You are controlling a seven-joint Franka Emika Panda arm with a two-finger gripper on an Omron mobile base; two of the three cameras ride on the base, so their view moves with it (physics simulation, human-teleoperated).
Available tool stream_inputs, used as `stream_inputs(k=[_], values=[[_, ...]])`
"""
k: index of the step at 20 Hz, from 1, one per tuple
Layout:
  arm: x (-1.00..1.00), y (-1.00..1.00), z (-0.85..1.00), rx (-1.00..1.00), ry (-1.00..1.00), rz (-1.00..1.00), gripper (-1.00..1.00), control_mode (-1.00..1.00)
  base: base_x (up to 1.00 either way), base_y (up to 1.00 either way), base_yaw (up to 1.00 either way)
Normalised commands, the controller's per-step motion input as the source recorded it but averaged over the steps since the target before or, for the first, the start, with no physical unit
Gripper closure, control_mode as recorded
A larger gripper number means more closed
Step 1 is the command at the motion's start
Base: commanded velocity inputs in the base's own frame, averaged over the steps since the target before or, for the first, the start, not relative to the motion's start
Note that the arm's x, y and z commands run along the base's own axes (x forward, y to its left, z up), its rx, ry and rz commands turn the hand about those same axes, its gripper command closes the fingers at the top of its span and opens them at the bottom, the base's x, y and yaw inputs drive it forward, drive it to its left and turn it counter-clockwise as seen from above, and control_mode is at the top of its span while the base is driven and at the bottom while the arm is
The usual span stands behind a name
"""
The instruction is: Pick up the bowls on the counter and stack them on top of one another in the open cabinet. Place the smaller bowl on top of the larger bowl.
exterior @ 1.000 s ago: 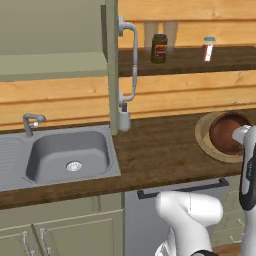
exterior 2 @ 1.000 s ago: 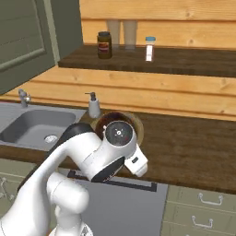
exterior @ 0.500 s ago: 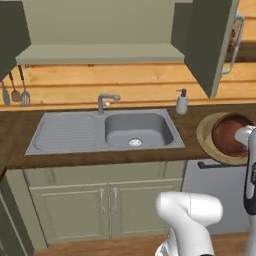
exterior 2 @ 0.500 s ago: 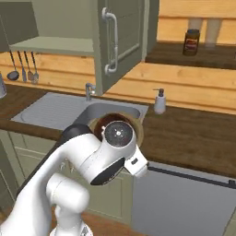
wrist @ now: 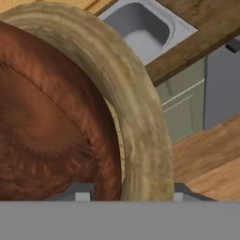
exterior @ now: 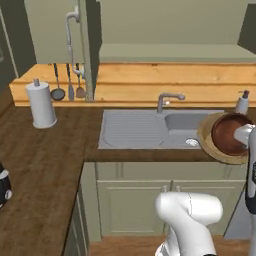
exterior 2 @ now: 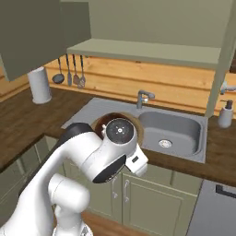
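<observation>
The smaller bowl, dark reddish-brown, sits inside the larger bowl, whose tan rim rings it. Both hang in the air at the counter's front edge by the sink, held at my hand. In the hand view my gripper is shut on the larger bowl's thick rim, with the smaller bowl nested to its left. From the right base view the arm hides most of the larger bowl. The open cabinet's pale shelf is above the sink, its door swung out. The dark wood counter runs left.
A grey sink with drainboard and faucet lies below the cabinet. A paper towel roll and hanging utensils are at the back left, a soap dispenser at the right. A dark object sits at the left edge.
Both base views have swept sideways along the counter, so the camera has moved: the sink and open cabinet now sit ahead. The nested bowls stay in my gripper.
</observation>
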Motion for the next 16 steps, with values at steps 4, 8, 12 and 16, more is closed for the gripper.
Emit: stream_inputs(k=[4, 8, 12, 16], values=[[0.0, 0.0, 0.0, 0.0, 0.0, 0.0, 1.0, 1.0, 0.74, 0.59, -0.02], [0.0, 0.0, 0.0, 0.0, 0.0, 0.0, 1.0, 1.0, 0.82, 0.26, -0.07], [0.0, 0.0, 0.0, 0.0, 0.0, 0.0, 1.0, 1.0, 0.77, -0.18, -0.04], [0.0, 0.0, 0.0, 0.0, 0.0, 0.0, 1.0, 1.0, 0.18, -0.41, -0.01]])
